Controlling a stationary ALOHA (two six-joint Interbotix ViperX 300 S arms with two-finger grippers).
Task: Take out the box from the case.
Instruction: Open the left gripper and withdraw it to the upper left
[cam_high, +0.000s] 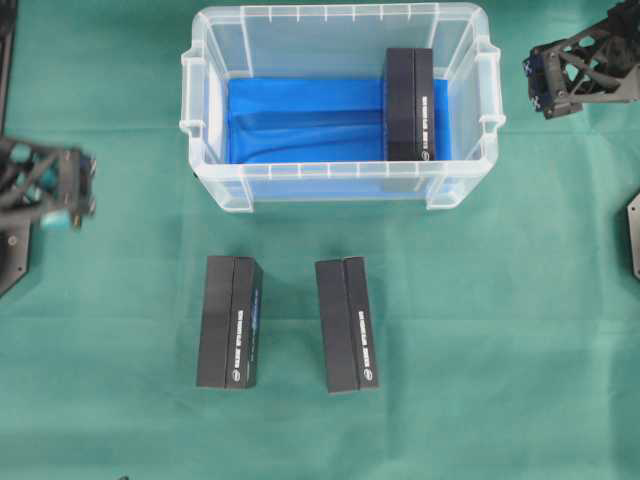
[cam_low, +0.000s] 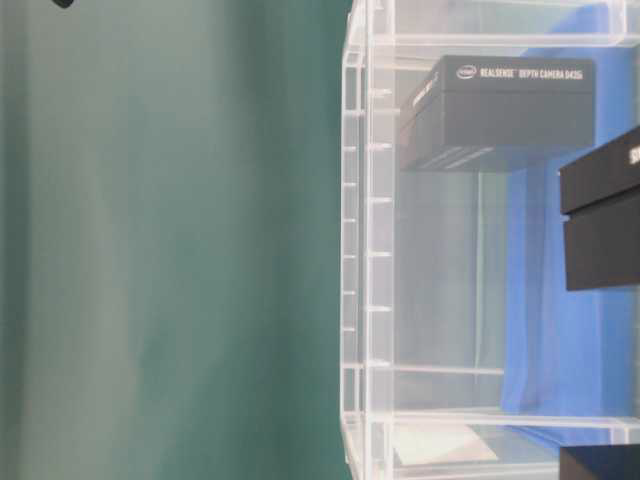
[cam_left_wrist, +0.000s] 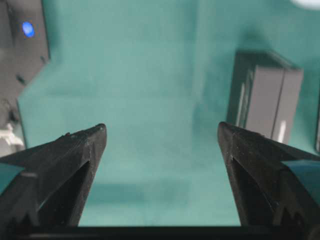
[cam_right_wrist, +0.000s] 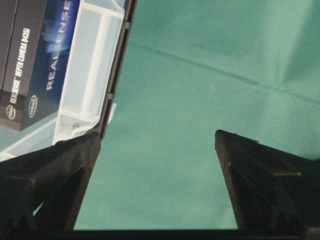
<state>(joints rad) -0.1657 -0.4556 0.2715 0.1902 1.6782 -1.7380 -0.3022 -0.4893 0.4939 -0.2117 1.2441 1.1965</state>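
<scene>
Overhead straight down; table-level sideways, both on case (cam_high: 340, 190).

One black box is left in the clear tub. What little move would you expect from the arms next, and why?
Probably the right gripper swings in over the tub, above the box. Its jaws are open and empty, it hangs just outside the tub's right end, and the box lies at that end. The left gripper is farther off.

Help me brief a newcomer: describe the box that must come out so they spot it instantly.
Find the clear plastic tub with the blue liner on the green cloth. The black box stands against its right wall. Two similar boxes lie on the cloth outside; this is the only one inside.
</scene>
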